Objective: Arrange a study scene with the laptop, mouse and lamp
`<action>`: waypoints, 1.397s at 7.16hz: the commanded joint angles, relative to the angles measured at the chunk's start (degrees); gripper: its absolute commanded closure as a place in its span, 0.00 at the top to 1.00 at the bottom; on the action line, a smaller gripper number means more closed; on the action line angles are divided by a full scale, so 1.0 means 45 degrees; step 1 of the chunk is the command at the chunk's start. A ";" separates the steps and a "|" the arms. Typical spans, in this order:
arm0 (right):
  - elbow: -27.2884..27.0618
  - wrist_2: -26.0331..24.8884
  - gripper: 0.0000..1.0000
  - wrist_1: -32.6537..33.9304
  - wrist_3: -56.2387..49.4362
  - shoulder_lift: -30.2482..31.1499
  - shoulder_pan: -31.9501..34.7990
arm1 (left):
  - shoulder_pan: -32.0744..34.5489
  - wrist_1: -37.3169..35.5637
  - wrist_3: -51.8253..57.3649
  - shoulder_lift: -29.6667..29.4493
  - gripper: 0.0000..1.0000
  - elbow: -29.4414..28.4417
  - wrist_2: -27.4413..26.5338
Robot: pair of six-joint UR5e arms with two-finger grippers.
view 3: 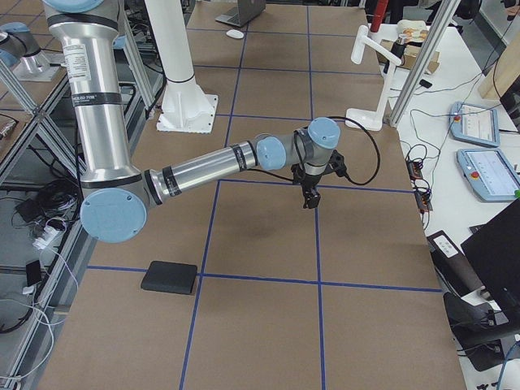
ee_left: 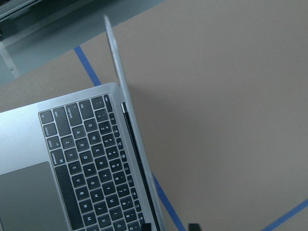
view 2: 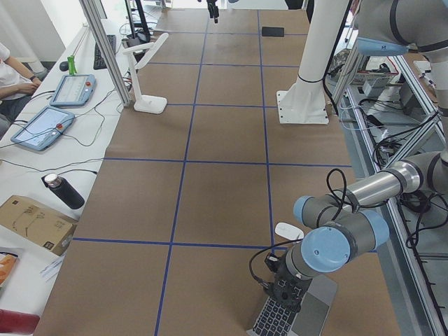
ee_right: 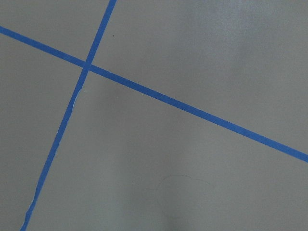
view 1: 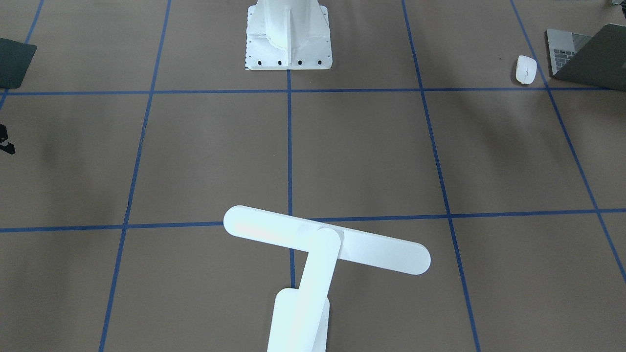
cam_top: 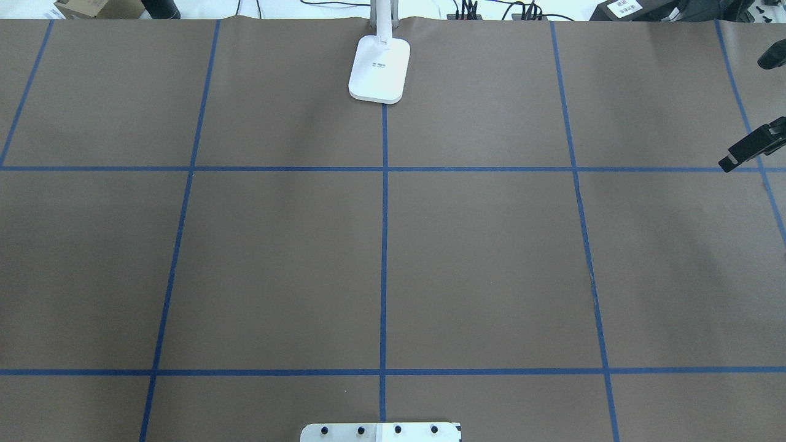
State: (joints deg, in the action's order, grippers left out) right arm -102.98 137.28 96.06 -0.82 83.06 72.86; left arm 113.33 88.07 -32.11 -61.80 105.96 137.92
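Note:
The grey laptop (ee_left: pixel 72 159) stands open at the table's corner on my left, on the right in the front view (view 1: pixel 587 56). My left gripper (ee_left: pixel 169 226) is nearly closed, and its fingertips (ee_left: pixel 192 226) are at the lid's edge. The white mouse (view 1: pixel 526 69) lies beside the laptop (view 2: pixel 297 318). The white lamp (view 1: pixel 326 246) stands at the far middle edge, its base (cam_top: pixel 379 75) on the centre line. My right gripper (view 3: pixel 309 197) hangs above the table, pointing down with nothing near it. I cannot tell whether it is open.
A black mouse pad (view 3: pixel 170 277) lies on the table's right part. The white robot pedestal (view 1: pixel 288 36) stands at the near middle edge. A person sits at tablets (view 2: pixel 42 126) beside the far edge. Blue tape lines grid the brown table (cam_top: pixel 491 264).

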 commanded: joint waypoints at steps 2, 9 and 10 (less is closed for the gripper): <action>0.0034 0.0020 1.00 0.0019 0.0007 0.0000 0.0000 | 0.0010 -0.1465 0.0144 -0.1727 0.00 0.1122 0.0075; 0.0307 -0.0077 1.00 0.0019 0.0007 0.0019 -0.0156 | -0.5895 -0.3752 -1.1436 -1.0708 0.00 0.1746 0.0759; 0.0327 -0.0096 1.00 0.0019 0.0007 0.0000 -0.0156 | -0.7494 -0.3771 -1.4145 -1.2015 0.00 0.1824 0.0101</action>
State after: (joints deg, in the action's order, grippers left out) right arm -101.59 136.89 96.15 -0.82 83.09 72.15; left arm 87.70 71.24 -82.06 -108.92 113.68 140.75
